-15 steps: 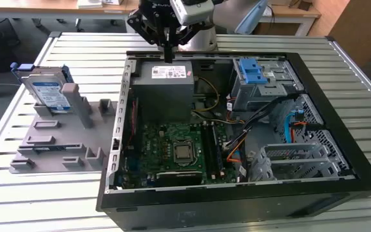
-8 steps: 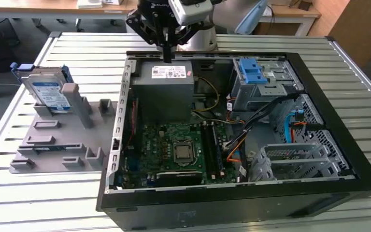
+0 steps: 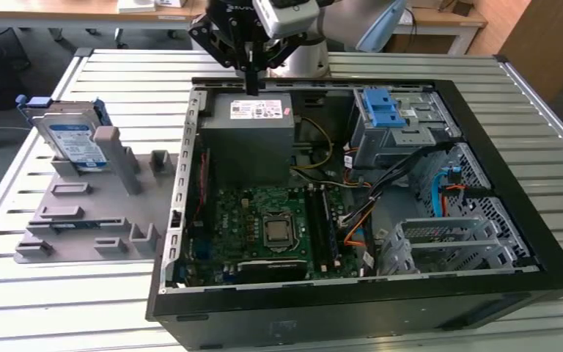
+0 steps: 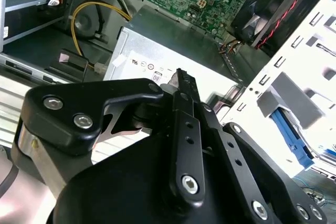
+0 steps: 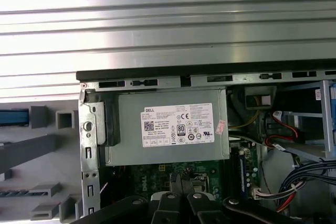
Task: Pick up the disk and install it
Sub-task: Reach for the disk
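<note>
The disk, silver with a white-and-blue label and a blue carrier frame, stands upright in a grey holder at the exterior view's left, outside the computer case. My gripper hangs well to the right of it, above the back edge of the open case, with its black fingers together and nothing between them. In the first wrist view the gripper hovers over the motherboard side of the grey power supply box. The second wrist view shows the fingertips pressed together over that same box.
The open black computer case lies on a slatted metal table. Inside are the grey power supply, a green motherboard, a drive cage with a blue plastic bracket and loose cables.
</note>
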Robot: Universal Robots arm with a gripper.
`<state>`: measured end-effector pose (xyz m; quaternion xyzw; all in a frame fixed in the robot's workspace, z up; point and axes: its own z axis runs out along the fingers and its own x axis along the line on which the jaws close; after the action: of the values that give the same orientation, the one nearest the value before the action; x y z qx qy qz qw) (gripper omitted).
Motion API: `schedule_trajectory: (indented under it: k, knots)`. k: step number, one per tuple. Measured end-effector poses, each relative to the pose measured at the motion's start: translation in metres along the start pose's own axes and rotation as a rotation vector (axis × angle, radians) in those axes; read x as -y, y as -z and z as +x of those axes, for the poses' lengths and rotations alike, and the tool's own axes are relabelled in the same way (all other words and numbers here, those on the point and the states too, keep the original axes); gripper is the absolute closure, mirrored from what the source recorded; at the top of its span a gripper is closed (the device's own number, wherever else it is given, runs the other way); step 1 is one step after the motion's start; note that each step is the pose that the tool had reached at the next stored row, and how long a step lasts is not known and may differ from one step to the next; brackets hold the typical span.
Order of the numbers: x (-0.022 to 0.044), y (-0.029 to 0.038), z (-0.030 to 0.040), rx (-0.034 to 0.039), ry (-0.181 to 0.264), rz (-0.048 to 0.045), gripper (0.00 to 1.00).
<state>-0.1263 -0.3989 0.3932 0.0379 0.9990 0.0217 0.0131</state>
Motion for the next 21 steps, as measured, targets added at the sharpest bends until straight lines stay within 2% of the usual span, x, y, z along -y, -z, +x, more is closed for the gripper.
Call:
schedule_trajectory:
  k: [21]
  knots:
    - [0.0004, -0.0003, 0.0056, 0.0000, 0.000, 0.0000, 0.89]
